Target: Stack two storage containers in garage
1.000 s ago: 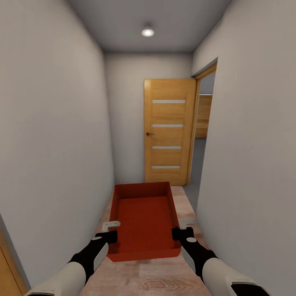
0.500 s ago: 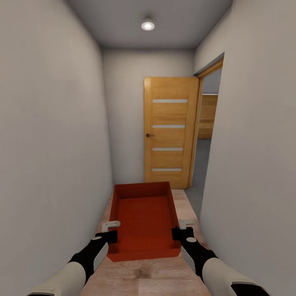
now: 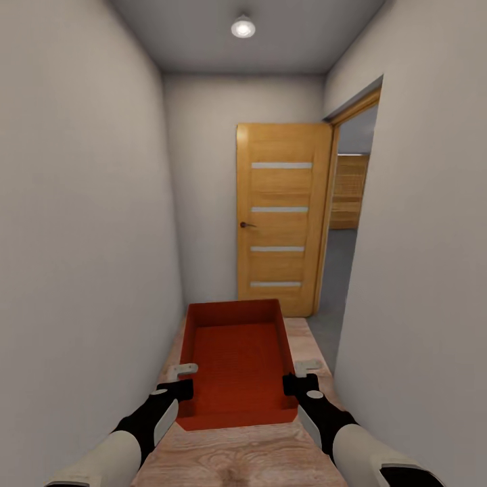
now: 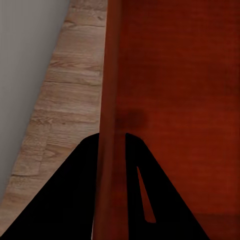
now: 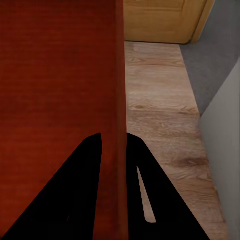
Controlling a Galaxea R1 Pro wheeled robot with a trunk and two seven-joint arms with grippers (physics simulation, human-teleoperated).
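I carry one orange-red open-topped storage container (image 3: 237, 362) in front of me, low in the head view, above a wood plank hallway floor. My left gripper (image 3: 181, 384) is shut on its left wall, and my right gripper (image 3: 293, 382) is shut on its right wall. In the left wrist view the container wall (image 4: 111, 120) runs between the two black fingers. The right wrist view shows the same, with the right wall (image 5: 119, 100) pinched between the fingers. The container is empty inside.
I am in a narrow hallway with grey-white walls close on both sides. A wooden door (image 3: 279, 220) with four glass strips stands open at the far end. To its right a doorway (image 3: 348, 223) opens onto a dark grey floor (image 3: 330, 284).
The whole view has advanced down the hallway: the door and the doorway on the right look larger and nearer. Both grippers and the container keep the same place relative to me.
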